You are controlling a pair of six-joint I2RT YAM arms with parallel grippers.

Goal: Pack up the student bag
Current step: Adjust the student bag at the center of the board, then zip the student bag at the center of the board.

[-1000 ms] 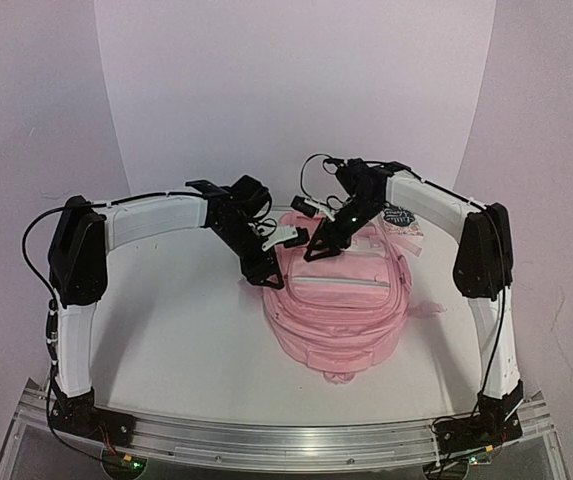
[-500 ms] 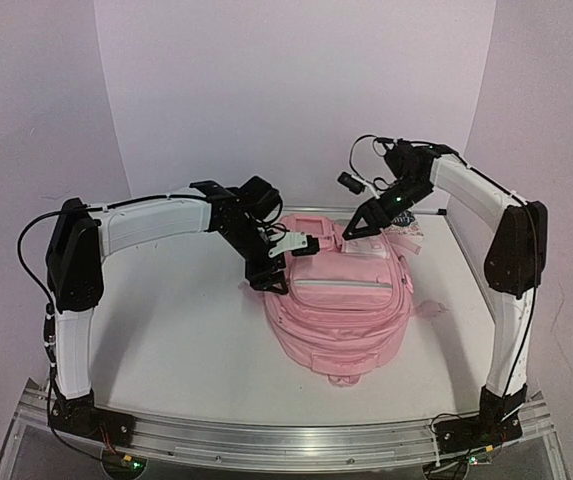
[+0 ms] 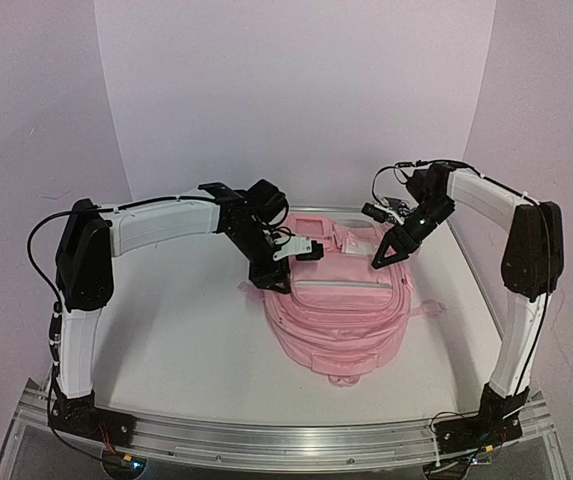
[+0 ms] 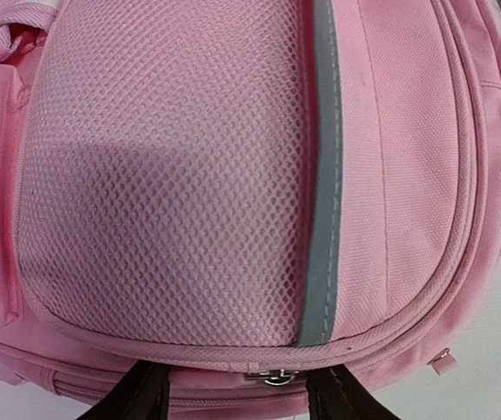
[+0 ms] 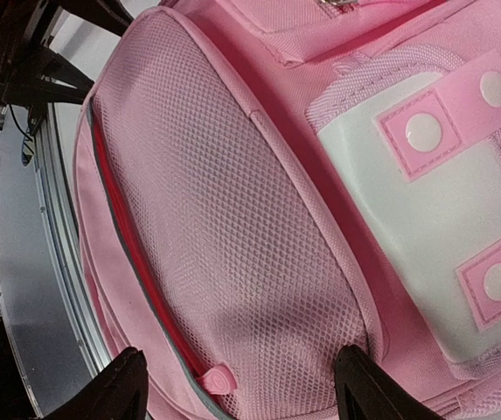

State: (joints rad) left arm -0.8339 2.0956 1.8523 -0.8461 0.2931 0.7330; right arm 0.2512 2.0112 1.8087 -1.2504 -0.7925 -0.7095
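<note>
Left arm: elbow up on the left, forearm reaching right, left gripper [image 3: 270, 279] tipped down at the far-left corner of the student bag [image 3: 341, 310]
Left jaws: wide apart, straddling a silver zip pull [image 4: 272, 378], gripping nothing
Right arm: arched high on the right, right gripper [image 3: 386, 257] angled down-left over the far-right corner
Right jaws: spread wide above the mesh pocket [image 5: 233, 236], empty
Bag: flat on the table [image 3: 186, 330], centre-right, front up, long axis near to far, rounded end nearest

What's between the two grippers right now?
Only the far end of the student bag, between left gripper and right gripper, in the top external view.
</note>
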